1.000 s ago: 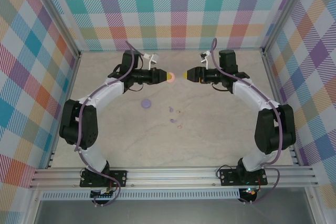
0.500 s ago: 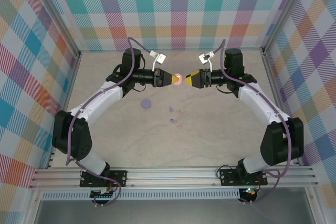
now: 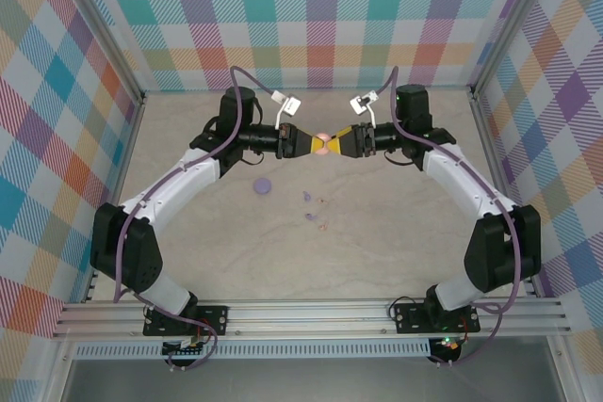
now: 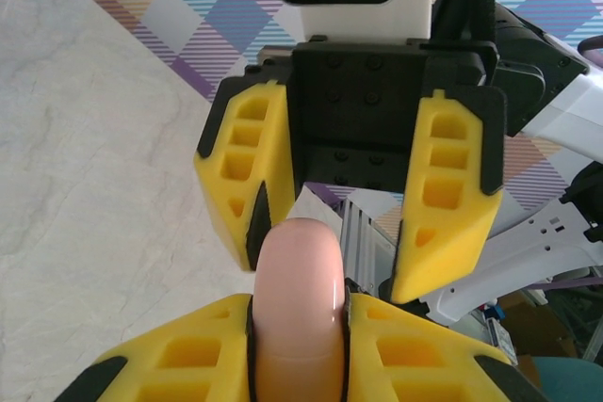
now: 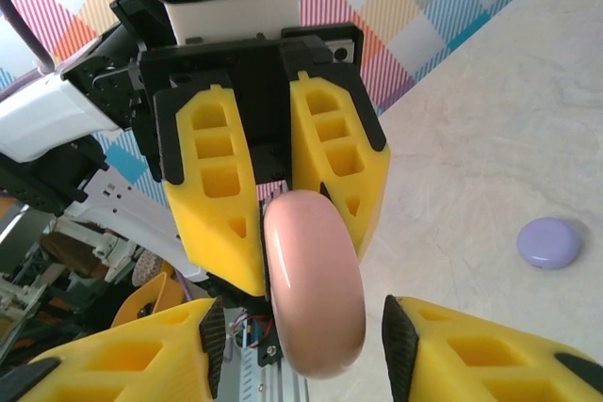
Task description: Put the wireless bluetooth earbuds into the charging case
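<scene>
From the overhead camera I see both arms reaching inward and meeting nose to nose toward 12 o'clock on the table, above its far half. My left gripper is clenched on a pink disc, which stands on edge between its yellow fingers, with the rounded rim poking out ahead of them. My right gripper faces it head-on with its jaws spread. On the right wrist camera the disc sits in the gap between the two pads, with daylight on both sides, so nothing is gripped on that side. The wireless bluetooth earbuds lie loose on the tabletop at roughly 6 o'clock from where the grippers meet, well apart from both. They are a small scatter of purple and pale specks, too small for me to count with confidence. A purple disc rests flat on the table at about 8 o'clock from the grippers, and the earbuds lie near it, at its 4 o'clock.
</scene>
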You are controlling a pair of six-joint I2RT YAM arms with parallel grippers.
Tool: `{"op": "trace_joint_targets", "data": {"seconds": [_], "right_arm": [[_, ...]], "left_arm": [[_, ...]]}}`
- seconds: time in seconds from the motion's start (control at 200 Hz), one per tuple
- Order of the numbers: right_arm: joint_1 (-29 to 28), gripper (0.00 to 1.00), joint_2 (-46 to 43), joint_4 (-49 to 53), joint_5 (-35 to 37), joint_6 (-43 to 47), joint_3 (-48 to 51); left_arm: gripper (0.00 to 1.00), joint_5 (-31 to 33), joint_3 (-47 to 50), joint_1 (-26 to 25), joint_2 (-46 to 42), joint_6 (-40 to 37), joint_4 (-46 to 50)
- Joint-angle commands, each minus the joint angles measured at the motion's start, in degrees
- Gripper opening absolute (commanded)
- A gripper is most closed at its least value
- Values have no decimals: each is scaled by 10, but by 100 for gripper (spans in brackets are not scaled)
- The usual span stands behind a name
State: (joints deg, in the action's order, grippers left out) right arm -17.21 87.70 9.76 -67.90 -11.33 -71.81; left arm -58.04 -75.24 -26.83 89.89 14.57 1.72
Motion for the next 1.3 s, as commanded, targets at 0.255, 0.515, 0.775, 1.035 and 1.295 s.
{"op": "trace_joint_targets", "data": {"seconds": [0.255,0.515,0.775,1.035,1.295], "right_arm": [[-18,36,10,7,-33,17,-29],[-19,20,2,-11,-11,4,-24],[-16,15,-13,-21,13,0,-13],[-16,15,-12,3,-10,19,-24],[-15,15,-13,17,-21,30,-31]], "left_arm": [[23,-8,-5,-11,-26,-23,-14],[28,-7,-5,-11,-28,-30,-1],[40,-9,-4,-11,-41,-52,31],[44,-37,-2,-11,-41,-58,37],[43,-31,-10,-12,-28,-62,55]]}}
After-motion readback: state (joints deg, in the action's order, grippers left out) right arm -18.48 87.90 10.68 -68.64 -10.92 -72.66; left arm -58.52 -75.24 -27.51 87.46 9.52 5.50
